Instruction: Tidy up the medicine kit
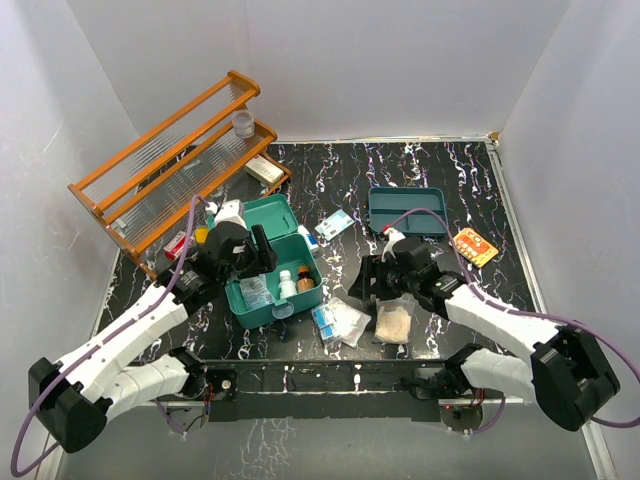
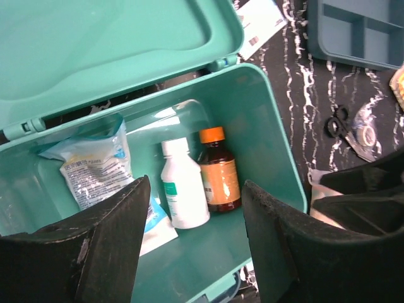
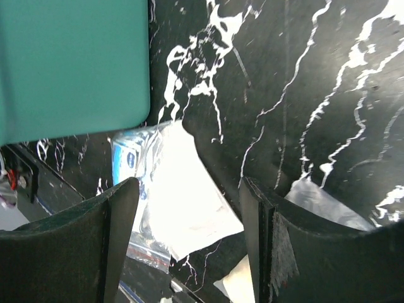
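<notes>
Labels (image 2: 218, 180) in the medicine kit (image 2: 278, 145) blur unreadably; left hand (image 2: 194, 189) and right hand (image 3: 188, 186) gape empty.

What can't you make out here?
- Left wrist view: print on the white bottle and amber bottle in the medicine kit is too small.
- Same view: left tool hides part of the pouch.
- Right wrist view: glare whitens the clear bag; the right tool covers its lower edge.

Medicine kit (image 1: 262, 312) open above, raised lid (image 1: 275, 215) behind, bottles (image 2: 183, 189) and pouch (image 2: 95, 167) occupying its floor
</notes>
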Robot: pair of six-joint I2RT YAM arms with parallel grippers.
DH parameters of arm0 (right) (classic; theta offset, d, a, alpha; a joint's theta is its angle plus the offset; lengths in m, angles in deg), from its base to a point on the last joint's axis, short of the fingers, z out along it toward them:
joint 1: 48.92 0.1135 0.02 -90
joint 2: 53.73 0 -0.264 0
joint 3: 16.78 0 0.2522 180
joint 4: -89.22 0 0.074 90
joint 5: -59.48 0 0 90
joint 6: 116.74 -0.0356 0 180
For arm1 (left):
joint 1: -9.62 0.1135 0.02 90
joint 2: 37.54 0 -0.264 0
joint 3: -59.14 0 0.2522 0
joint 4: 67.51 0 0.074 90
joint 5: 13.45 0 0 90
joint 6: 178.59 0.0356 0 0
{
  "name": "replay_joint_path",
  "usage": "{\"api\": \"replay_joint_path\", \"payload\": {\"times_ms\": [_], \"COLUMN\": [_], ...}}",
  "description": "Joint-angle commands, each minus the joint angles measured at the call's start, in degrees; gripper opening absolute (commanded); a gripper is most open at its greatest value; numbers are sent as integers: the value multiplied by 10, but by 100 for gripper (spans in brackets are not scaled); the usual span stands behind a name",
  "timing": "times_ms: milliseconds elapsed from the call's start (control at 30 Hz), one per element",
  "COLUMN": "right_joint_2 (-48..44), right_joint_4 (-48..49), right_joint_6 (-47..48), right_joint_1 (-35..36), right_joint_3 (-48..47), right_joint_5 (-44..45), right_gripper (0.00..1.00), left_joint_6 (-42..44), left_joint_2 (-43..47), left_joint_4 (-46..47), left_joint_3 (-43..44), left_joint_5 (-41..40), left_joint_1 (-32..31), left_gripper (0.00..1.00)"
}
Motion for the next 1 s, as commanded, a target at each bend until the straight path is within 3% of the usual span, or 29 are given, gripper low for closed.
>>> {"api": "replay_joint_path", "payload": {"times_ms": [0,167,400,500,600,767,967], "right_joint_2": [19,65,119,143,167,149,78], "right_joint_4": [18,51,93,115,105,42,-28], "right_joint_6": [-5,-29,-55,-56,-43,-8,43], "right_joint_1": [36,77,107,107,108,108,105], "right_joint_3": [-12,-11,-14,-19,-30,-46,-62], "right_joint_5": [-12,-53,-39,-50,-41,29,180], "right_gripper": [63,60,49,39,17,0,0], "left_joint_6": [26,29,40,44,43,41,63], "left_joint_2": [39,63,59,49,34,3,-48], "left_joint_4": [36,43,55,58,76,114,158], "left_joint_3": [-12,-17,-16,-14,-20,-24,-8], "left_joint_5": [39,71,110,107,105,103,93], "left_joint_1": [1,1,1,1,1,1,1], "left_gripper": [59,61,63,63,64,65,68]}}
